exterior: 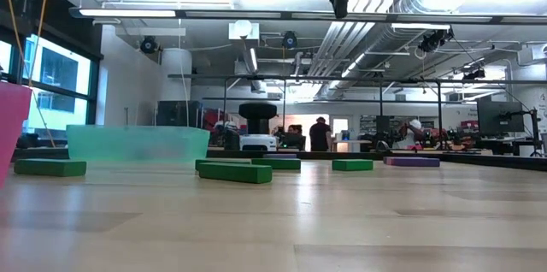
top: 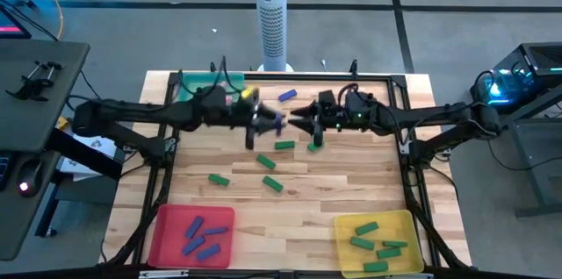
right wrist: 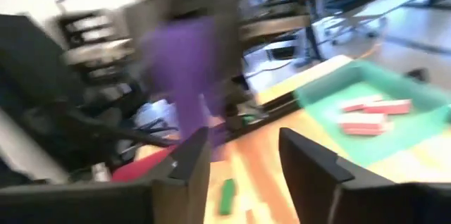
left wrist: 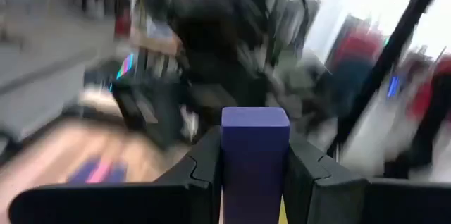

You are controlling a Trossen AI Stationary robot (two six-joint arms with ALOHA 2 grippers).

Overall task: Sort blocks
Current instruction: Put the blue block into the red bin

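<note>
High view shows both arms meeting above the middle of the wooden table (top: 351, 193). Left gripper (top: 269, 122) clamps a blue block (left wrist: 255, 155) upright between its fingers, held in the air; the right gripper (top: 301, 119), just beside it, has its fingers spread with nothing between them. Green blocks (top: 284, 146) lie loose on the table below. More blue blocks sit in the red tray (top: 167, 226), green ones in the yellow tray (top: 344, 231), pink ones in the teal tray (right wrist: 316, 96).
</note>
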